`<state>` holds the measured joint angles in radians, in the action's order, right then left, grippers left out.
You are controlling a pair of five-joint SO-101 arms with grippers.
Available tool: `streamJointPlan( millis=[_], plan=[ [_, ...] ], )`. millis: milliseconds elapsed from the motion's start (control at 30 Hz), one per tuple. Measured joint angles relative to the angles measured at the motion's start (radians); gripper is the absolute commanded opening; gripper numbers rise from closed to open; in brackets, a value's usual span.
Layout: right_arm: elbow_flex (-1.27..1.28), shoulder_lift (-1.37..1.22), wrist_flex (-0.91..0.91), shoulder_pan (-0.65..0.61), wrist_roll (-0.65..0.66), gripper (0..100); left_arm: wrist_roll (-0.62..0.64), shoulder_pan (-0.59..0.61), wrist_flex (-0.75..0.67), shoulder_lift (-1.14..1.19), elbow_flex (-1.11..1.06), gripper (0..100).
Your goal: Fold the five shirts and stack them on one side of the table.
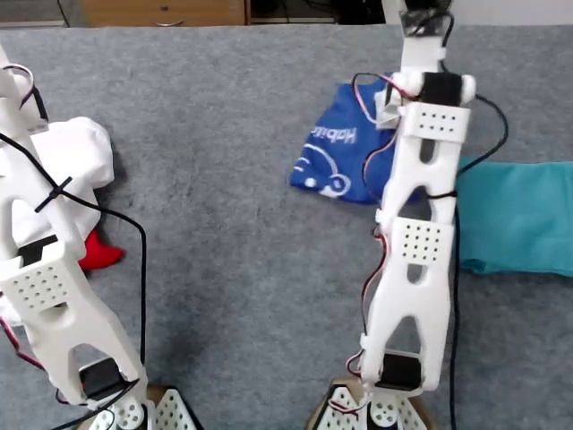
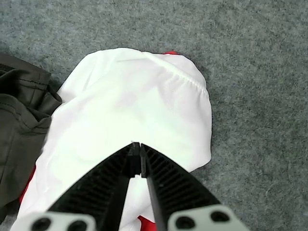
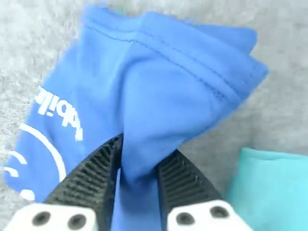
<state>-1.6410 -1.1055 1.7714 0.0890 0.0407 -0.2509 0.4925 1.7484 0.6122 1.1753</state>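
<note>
A white shirt (image 2: 134, 101) lies bunched at the table's left edge (image 1: 76, 157), on top of a red shirt (image 1: 100, 253) whose corner pokes out. A dark olive shirt (image 2: 19, 130) lies against it. My left gripper (image 2: 136, 153) is shut just over the white shirt, fingertips together. The blue shirt (image 1: 336, 157) with white print lies at mid-right. My right gripper (image 3: 142, 154) is shut on a raised fold of the blue shirt (image 3: 159, 86). A teal shirt (image 1: 519, 219) lies flat, folded, at the right edge.
The grey felt tabletop (image 1: 233, 269) is bare through the middle and front. Both arm bases stand at the front edge. A wooden cabinet (image 1: 161, 11) runs behind the table's far edge.
</note>
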Motion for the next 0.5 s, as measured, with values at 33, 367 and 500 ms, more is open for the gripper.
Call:
streamJointPlan(
  millis=[33,367,500],
  plan=[
    [0.0,0.018,0.0,0.006,0.017,0.2,0.0,0.002,0.0,0.0,0.0,2],
    [0.163,0.216,0.0,0.029,0.11,0.2,-0.002,0.003,0.0,0.0,0.0,2],
    [0.295,0.293,0.0,0.029,0.166,0.2,-0.002,0.003,0.0,0.0,0.0,2]
  ],
)
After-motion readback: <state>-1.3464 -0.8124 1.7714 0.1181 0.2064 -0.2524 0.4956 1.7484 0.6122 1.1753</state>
